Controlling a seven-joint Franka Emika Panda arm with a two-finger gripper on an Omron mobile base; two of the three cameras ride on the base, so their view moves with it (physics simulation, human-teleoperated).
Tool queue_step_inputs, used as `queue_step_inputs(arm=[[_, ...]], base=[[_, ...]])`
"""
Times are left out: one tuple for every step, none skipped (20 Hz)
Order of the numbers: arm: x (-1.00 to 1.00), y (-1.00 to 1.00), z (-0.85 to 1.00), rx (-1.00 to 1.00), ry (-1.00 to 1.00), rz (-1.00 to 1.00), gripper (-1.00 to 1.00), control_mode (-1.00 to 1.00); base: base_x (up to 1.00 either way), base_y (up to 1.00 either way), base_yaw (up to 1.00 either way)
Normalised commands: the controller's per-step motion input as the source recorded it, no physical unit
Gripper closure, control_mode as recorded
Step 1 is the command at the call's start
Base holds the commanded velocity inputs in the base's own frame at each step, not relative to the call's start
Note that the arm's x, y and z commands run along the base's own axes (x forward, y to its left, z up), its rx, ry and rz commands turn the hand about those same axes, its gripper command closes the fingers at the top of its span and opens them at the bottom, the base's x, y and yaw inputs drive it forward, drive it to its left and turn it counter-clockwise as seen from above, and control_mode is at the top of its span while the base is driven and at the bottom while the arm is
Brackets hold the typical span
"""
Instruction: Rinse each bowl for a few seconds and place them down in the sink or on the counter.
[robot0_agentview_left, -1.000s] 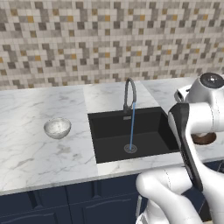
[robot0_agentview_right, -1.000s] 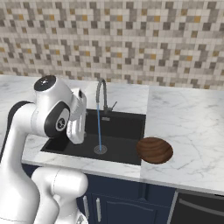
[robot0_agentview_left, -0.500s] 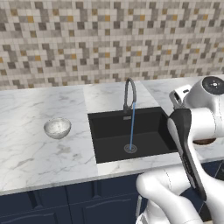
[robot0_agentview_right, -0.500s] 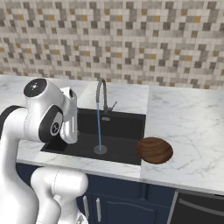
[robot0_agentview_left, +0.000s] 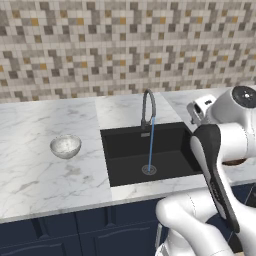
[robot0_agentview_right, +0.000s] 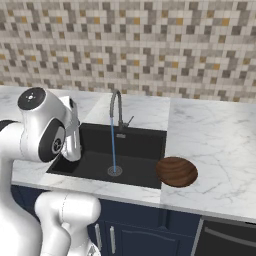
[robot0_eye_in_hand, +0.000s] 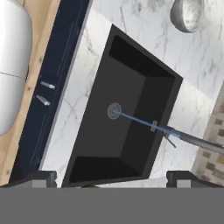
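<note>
The pale speckled bowl (robot0_agentview_left: 65, 146) stands upright on the counter (robot0_agentview_left: 35, 180) left of the sink (robot0_agentview_left: 127, 162); in the hand view it lies at the top right (robot0_eye_in_hand: 188, 13). The dark brown bowl (robot0_agentview_right: 176, 171) rests on the counter (robot0_agentview_right: 215, 140) at the sink's (robot0_agentview_right: 142, 145) front right corner. Water runs from the grey faucet (robot0_agentview_left: 148, 106) in a thin blue stream down to the drain (robot0_eye_in_hand: 114, 110). My gripper (robot0_eye_in_hand: 113, 178) hangs high over the sink (robot0_eye_in_hand: 100, 144), open and empty, its fingertips (robot0_eye_in_hand: 41, 177) wide apart.
A mosaic tile wall (robot0_agentview_left: 100, 45) backs the counter. Dark navy cabinets (robot0_agentview_left: 75, 230) run below it. My own white arm (robot0_agentview_left: 220, 150) hides most of the counter to the right in the left base view.
My arm has swung and turned above the sink. Both bowls stay where they were, and the water keeps running.
</note>
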Motion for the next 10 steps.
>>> queue_step_inputs(arm=[[0.0,0.26,0.09,0.01,0.0,0.06,-1.0,-1.0],[0.0,0.26,0.08,0.01,0.0,0.06,-1.0,-1.0],[0.01,0.28,0.09,0.01,0.0,0.06,-1.0,-1.0],[0.04,0.28,0.1,0.02,0.0,0.06,-1.0,-1.0],[0.06,0.29,0.1,0.03,0.0,0.06,-1.0,-1.0],[0.06,0.29,0.11,0.03,0.0,0.06,-1.0,-1.0],[0.06,0.28,0.11,0.03,0.0,0.07,-1.0,-1.0],[0.06,0.29,0.1,0.02,0.0,0.07,-1.0,-1.0],[0.06,0.32,0.09,0.02,0.0,0.08,-1.0,-1.0],[0.07,0.31,0.06,0.03,0.0,0.09,-1.0,-1.0]], base=[[0.0,0.0,0.0],[0.0,0.0,0.0],[0.0,0.0,0.0],[0.0,0.0,0.0],[0.0,0.0,0.0],[0.0,0.0,0.0],[0.0,0.0,0.0],[0.0,0.0,0.0],[0.0,0.0,0.0],[0.0,0.0,0.0]])
